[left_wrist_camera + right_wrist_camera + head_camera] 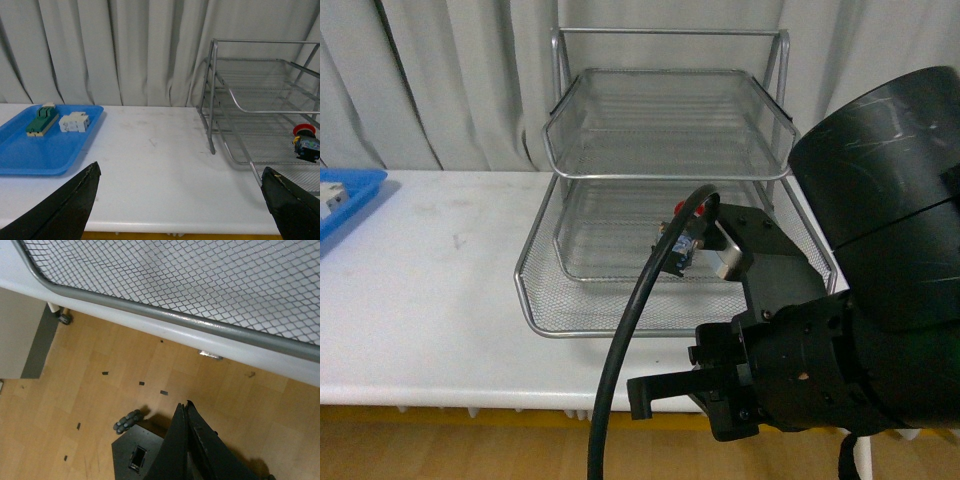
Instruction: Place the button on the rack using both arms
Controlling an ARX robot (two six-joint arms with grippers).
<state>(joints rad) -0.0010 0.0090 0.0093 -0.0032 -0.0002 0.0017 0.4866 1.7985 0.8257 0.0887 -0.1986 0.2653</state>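
Observation:
The button (682,240), with a red cap on a dark body, lies on mesh inside the silver wire rack (660,333), below the top tray. Which lower tray holds it I cannot tell. A black cable of my right arm (880,250) partly covers it. In the left wrist view the button (305,142) shows at the far right inside the rack (215,90). My left gripper (181,175) is open and empty, held level in front of the white table's front edge. My right gripper (185,407) is shut on nothing, hanging past the table's front edge below the rack's rim (165,315).
A flat blue tray (30,155) sits at the table's left with a green-and-beige block (40,121) and a white breaker (74,122) in it. Grey curtains hang behind the table. Wooden floor (100,370) and a black base show under my right gripper.

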